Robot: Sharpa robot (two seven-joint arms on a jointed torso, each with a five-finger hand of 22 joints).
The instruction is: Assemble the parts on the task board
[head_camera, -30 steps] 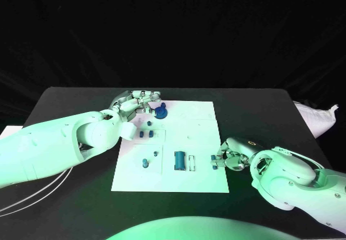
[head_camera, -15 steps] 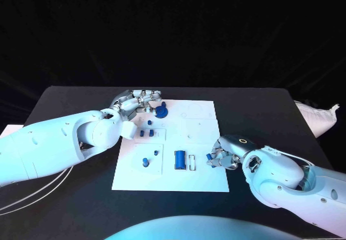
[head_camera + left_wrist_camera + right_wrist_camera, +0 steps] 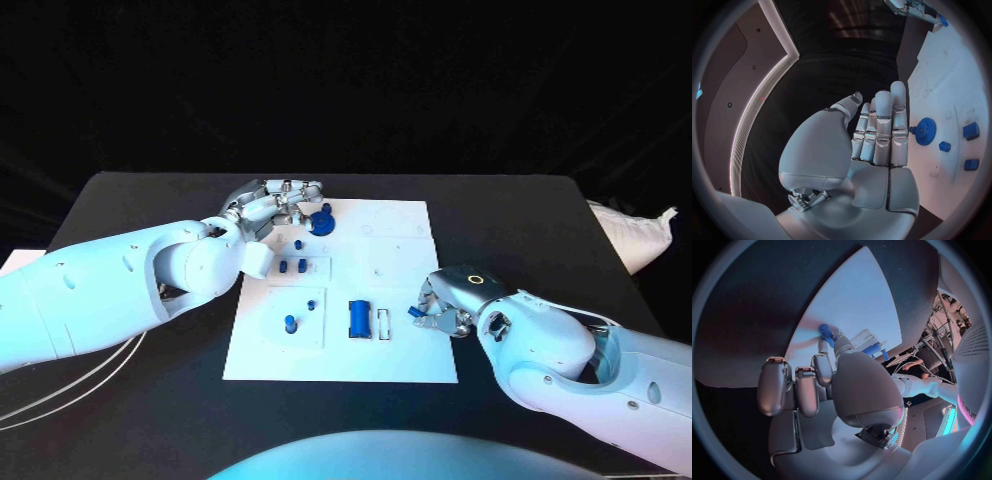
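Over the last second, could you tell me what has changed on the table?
The right hand, pinching a small blue part, has moved inward over the white task board's right edge, toward the blue rectangular block. The left hand stays beside the blue gear; the other parts are unmoved.

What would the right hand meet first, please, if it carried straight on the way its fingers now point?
Probably the empty white slot beside the long blue block on the white board. The right hand pinches a small blue piece, though its height above the board is unclear.

We see a big black surface (image 3: 144, 200). A white bag (image 3: 630, 232) sits at its right edge. Thin white cables (image 3: 58, 400) lie near the left corner.
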